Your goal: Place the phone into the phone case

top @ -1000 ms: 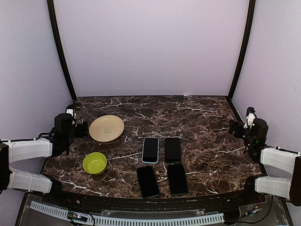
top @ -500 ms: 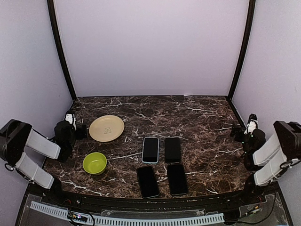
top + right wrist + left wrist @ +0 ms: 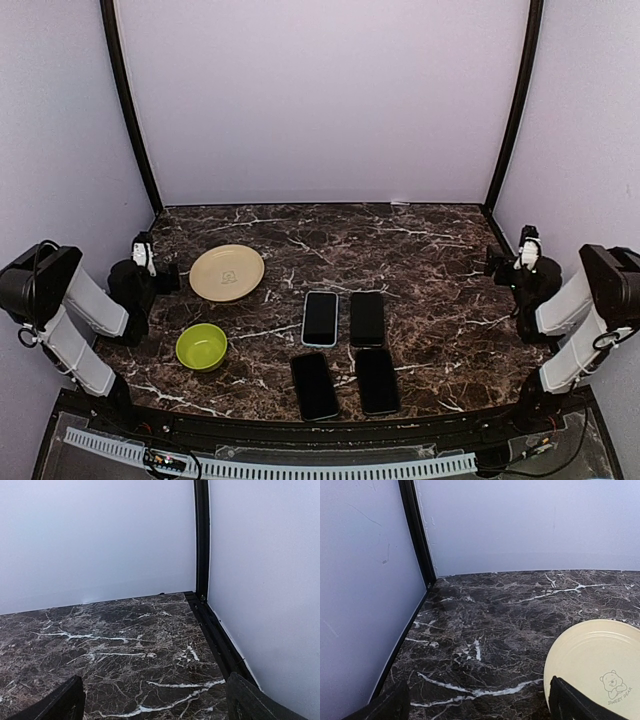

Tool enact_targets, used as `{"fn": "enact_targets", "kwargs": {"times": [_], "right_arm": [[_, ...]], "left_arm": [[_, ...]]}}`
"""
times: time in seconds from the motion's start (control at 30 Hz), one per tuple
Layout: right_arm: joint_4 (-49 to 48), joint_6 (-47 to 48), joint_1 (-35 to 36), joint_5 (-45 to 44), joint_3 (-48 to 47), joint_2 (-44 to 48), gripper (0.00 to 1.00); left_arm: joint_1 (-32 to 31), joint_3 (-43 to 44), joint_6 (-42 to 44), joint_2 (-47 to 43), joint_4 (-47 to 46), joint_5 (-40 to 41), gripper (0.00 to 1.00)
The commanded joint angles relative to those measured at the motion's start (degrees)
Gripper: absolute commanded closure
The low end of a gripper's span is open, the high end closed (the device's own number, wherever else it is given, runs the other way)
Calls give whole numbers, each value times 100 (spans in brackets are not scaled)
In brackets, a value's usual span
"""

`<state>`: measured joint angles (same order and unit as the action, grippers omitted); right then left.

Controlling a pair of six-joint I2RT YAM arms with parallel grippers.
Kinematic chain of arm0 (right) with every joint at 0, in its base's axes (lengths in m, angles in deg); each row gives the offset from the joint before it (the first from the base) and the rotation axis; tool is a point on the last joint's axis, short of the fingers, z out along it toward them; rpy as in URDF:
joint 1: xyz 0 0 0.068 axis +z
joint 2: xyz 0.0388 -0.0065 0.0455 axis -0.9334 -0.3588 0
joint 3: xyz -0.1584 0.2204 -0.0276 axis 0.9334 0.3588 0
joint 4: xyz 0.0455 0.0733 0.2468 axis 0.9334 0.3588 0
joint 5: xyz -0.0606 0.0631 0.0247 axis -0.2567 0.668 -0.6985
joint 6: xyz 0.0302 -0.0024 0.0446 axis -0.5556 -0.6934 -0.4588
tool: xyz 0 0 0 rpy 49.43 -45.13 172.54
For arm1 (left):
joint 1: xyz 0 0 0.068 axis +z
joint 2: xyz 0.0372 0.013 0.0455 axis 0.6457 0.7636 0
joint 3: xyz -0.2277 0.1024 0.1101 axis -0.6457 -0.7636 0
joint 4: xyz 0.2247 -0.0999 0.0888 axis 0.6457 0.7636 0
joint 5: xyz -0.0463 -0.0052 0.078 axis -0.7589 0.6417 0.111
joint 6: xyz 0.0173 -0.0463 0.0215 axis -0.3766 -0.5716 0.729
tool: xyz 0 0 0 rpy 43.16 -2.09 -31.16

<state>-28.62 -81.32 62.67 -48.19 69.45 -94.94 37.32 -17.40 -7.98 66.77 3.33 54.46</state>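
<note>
Right of left gripper [image 3: 163,275], well apart, phone [image 3: 320,318]

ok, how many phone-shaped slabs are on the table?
4, in a two-by-two block at centre: back-left blue-edged slab, back-right black slab, front-left black slab, front-right black slab. None appears hidden.

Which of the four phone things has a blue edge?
The back-left one, closest to the cream plate. The other three look all dark.
</note>
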Motion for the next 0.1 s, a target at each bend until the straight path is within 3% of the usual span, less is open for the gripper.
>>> {"fn": "enact_targets", "kwargs": {"times": [0.0, 0.07], "right_arm": [[129, 116, 79, 4, -96, 43, 1], [94, 127, 86, -9, -71, 46, 2]], "left_arm": [[34, 49, -39, -77, -185, -175, 1], [35, 52, -48, -95, -154, -168, 1]]}}
